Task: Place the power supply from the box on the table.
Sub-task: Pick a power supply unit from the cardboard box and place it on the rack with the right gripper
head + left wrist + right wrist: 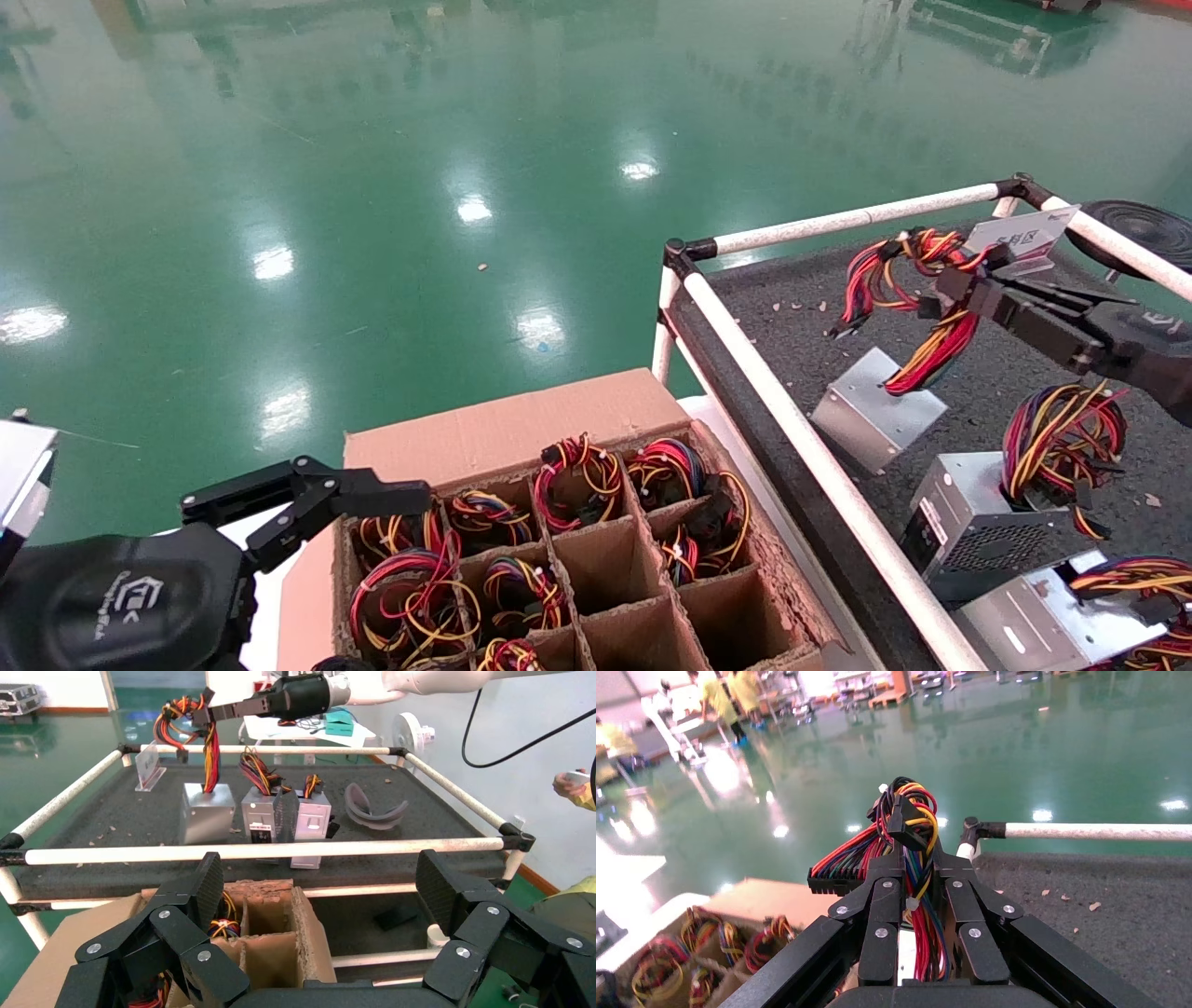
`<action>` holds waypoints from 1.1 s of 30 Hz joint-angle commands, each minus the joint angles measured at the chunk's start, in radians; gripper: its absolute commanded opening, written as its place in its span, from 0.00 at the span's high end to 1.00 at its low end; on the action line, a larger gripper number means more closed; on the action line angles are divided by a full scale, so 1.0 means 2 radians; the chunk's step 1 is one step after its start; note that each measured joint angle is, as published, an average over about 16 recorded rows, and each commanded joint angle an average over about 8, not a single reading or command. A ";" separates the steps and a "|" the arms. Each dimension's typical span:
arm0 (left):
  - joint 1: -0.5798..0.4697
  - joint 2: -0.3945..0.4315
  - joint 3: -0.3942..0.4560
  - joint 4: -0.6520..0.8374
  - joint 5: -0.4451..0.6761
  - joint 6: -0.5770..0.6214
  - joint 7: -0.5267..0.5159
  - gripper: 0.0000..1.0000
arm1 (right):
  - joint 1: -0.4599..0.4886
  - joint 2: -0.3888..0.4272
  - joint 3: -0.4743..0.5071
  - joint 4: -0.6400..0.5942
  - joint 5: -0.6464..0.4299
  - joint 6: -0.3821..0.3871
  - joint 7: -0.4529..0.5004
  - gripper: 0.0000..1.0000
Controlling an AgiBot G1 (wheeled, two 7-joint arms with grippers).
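The power supply [873, 417], a plain silver cuboid, rests tilted on the dark speckled table [773, 308]; in the left wrist view the power supply [206, 811] stands on the mat. My right gripper [942, 300] is above it, shut on its red, yellow and black wire bundle [912, 822], which runs up between the right gripper's [909, 864] jaws. The brown cardboard box [521, 429] with grid cells sits left of the table. My left gripper [372, 503] hovers open at the box's near-left corner; the left gripper [320, 881] holds nothing.
Two silver units with mesh grilles [968, 527] [1052, 624] and wire loops lie on the table's near right. White pipe rail [819, 457] separates box and table. Several box cells hold wire bundles [577, 480]. A white sign stand [1020, 233] and a black disc [1141, 228] sit at the far corner.
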 commanded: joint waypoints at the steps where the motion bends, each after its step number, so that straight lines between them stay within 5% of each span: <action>1: 0.000 0.000 0.000 0.000 0.000 0.000 0.000 0.00 | -0.005 0.003 0.003 0.000 0.004 0.000 0.009 1.00; 16: 0.000 0.000 0.000 0.000 0.000 0.000 0.000 0.00 | -0.060 0.018 0.014 0.035 0.027 -0.001 0.048 1.00; 33: 0.000 0.000 0.000 0.000 0.000 0.000 0.000 0.00 | -0.073 0.010 0.013 0.019 0.031 0.035 0.036 1.00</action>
